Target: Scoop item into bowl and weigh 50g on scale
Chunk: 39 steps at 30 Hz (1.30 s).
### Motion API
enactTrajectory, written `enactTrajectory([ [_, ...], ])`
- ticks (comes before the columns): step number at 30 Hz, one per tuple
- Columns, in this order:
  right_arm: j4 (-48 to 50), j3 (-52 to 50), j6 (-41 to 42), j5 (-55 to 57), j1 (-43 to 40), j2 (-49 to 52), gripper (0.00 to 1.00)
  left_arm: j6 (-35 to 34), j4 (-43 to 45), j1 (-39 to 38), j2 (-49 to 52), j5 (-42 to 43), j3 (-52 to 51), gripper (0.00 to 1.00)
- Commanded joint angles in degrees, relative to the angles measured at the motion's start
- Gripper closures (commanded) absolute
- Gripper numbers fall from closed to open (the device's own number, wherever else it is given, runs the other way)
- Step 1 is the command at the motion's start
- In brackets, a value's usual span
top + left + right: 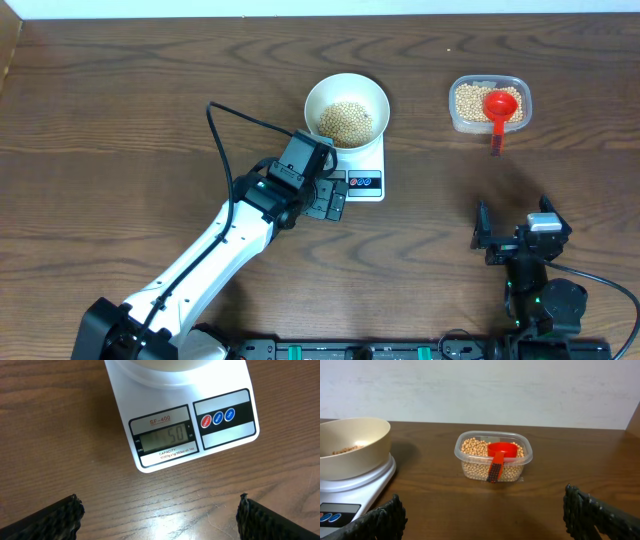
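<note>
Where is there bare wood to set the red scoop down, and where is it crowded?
Free: the wide table left of the bowl and left arm; the strip between scale and tub; the wood between tub and right tool. Crowded: the scale's front edge, where the left tool hangs.

Wooden table [120,120]: dark brown, grain running 9 to 3 o'clock. Clear plastic tub [453,108]: upright, at 2 o'clock on the table. Red scoop [500,108]: in the tub, cup upward, handle overhanging the rim toward 6 o'clock. Pale wall [480,390] behind.
</note>
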Motion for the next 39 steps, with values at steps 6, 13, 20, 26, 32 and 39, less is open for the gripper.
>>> enactTrajectory([
  [6, 0.13, -0.39, -0.44, 0.66, -0.44, -0.39, 0.01, 0.31, 0.04, 0.13, -0.44, -0.70, -0.28, 0.00],
  [13, 0.13, -0.39, -0.44, 0.66, -0.44, -0.39, 0.01, 0.31, 0.04, 0.13, -0.44, -0.70, -0.28, 0.00],
  [20, 0.13, -0.39, -0.44, 0.66, -0.44, -0.39, 0.01, 0.33, 0.04, 0.13, -0.44, -0.70, -0.28, 0.00],
  [26, 0.13, -0.39, -0.44, 0.66, -0.44, -0.39, 0.01, 0.35, 0.07, 0.15, -0.48, -0.72, -0.28, 0.00],
  [32, 0.13, -0.39, -0.44, 0.66, -0.44, -0.39, 0.01, 10.05, 1.03, 0.28, -2.93, -0.72, -0.28, 0.00],
  [39, 0.13, -0.39, -0.42, 0.66, -0.44, -0.39, 0.01, 14.93, 1.79, 7.19, -13.16, 1.14, -0.31, 0.00],
])
